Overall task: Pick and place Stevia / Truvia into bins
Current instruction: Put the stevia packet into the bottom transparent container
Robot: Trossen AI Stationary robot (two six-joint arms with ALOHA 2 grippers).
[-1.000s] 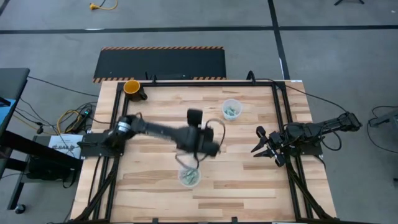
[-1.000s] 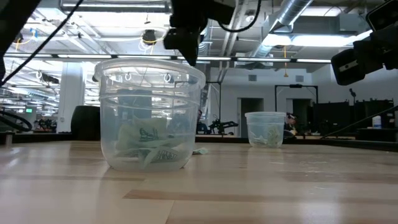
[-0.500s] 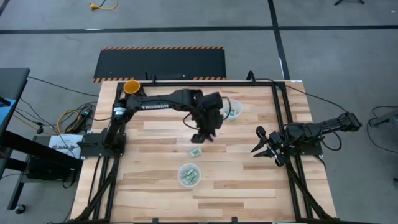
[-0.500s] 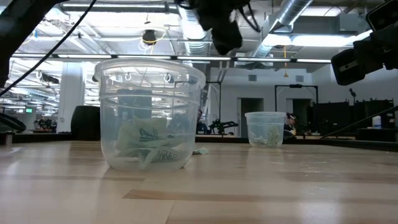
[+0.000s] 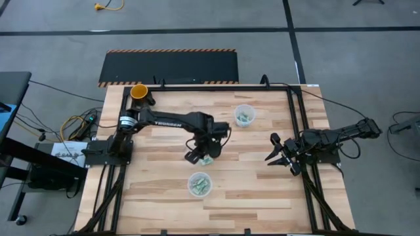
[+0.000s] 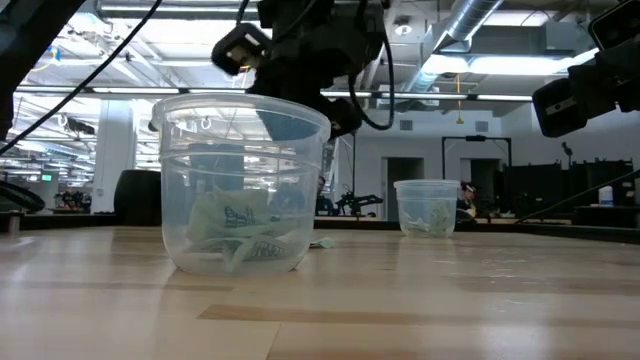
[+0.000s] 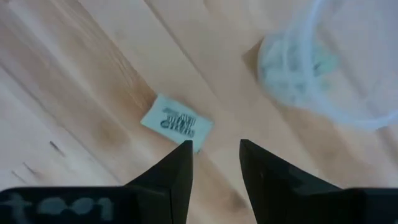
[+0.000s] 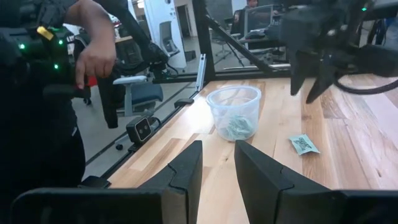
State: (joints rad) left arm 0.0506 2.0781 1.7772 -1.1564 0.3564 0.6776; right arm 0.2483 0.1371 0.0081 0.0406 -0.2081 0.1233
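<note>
Packet [image 7: 177, 122] lies flat on the table [image 5: 262, 190] between the two cups, left gripper [image 7: 214, 163] released and empty just above it, so it should centre, drop straight and pinch the packet's edge cleanly.

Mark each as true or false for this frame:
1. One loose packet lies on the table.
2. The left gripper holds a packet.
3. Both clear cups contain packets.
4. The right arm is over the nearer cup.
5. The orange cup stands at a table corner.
1. True: a packet lies on the table.
2. False: the left gripper is open above it, empty.
3. True: the near cup and the far cup both contain packets.
4. False: the right gripper waits at the table's right edge.
5. True: the orange cup stands at the far left corner.
</note>
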